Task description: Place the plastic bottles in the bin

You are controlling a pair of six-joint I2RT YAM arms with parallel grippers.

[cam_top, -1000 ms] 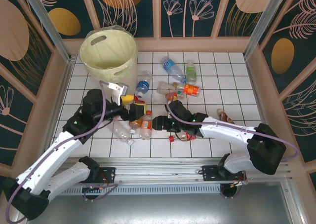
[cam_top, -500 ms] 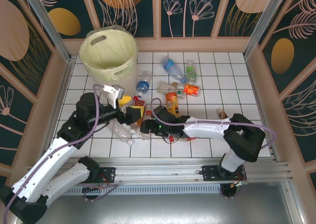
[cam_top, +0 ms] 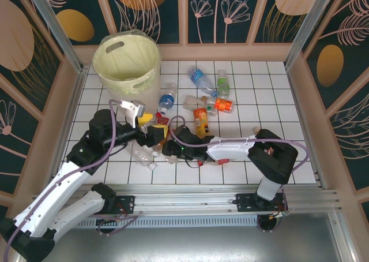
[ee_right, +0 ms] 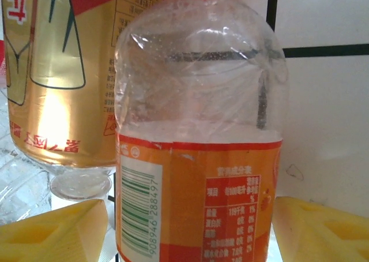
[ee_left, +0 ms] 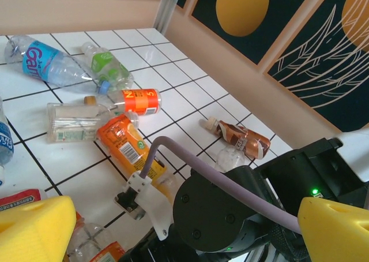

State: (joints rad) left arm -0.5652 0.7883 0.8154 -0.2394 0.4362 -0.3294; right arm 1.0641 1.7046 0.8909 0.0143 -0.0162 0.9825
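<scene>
Several plastic bottles lie on the white tiles. My right gripper [cam_top: 168, 149] [ee_right: 190, 230] reaches left into a cluster at the front. Its yellow fingers [ee_right: 55, 230] sit against both sides of an orange-labelled bottle [ee_right: 199, 158] [cam_top: 170, 139]. A gold-and-red bottle [ee_right: 57, 71] lies beside it. My left gripper [cam_top: 153, 126] [ee_left: 184, 233] is wide open with nothing in it, hovering over the right arm's black wrist [ee_left: 230, 210]. The cream bin [cam_top: 125, 60] stands at the far left. Other bottles include a blue-labelled one [cam_top: 199, 77] [ee_left: 43, 60], a green one [cam_top: 222, 84] and an orange one [cam_top: 200, 120] [ee_left: 124, 143].
A crushed brown bottle [cam_top: 262, 136] [ee_left: 239, 136] lies to the right, and a clear jar [cam_top: 193, 103] [ee_left: 72, 122] sits mid-table. A blue bottle [cam_top: 167, 97] lies next to the bin. Wooden walls ring the table. The two arms crowd each other at the front left.
My right arm has stretched further left, bringing its gripper from mid-table into the cluster under my left gripper. The left gripper pulled back slightly and stayed open.
</scene>
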